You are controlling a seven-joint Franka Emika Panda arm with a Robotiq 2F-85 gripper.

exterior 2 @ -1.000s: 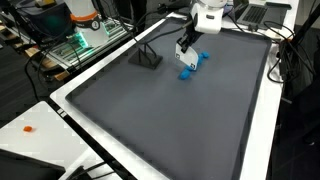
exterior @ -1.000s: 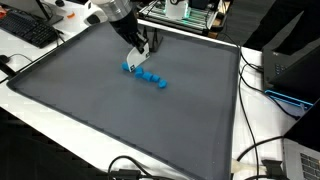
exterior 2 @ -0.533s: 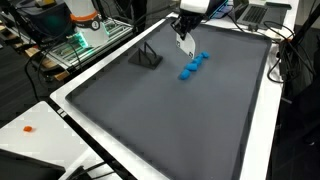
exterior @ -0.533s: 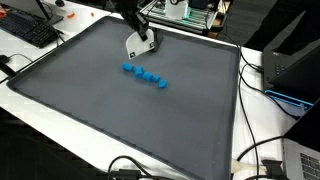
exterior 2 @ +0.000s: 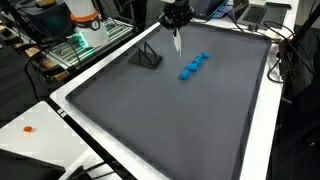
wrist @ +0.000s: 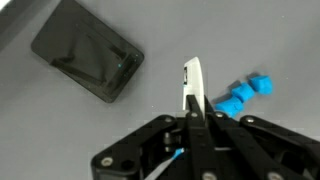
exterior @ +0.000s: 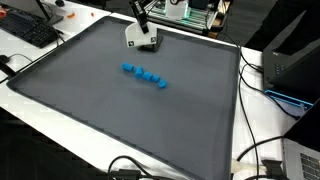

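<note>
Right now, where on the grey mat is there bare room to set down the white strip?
Most of the grey mat is bare: the stretch from the row of blue blocks to the rim opposite the black stand. It is crowded only between the stand and the blocks, where the gripper hangs shut on the white strip.

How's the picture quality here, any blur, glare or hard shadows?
Wrist view: the gripper sits close to the lens and looks soft, the white strip it pinches is blown out, and the black slab carries a sheen. In both exterior views: even light, no glare on the grey mat, blue blocks small but distinct.
</note>
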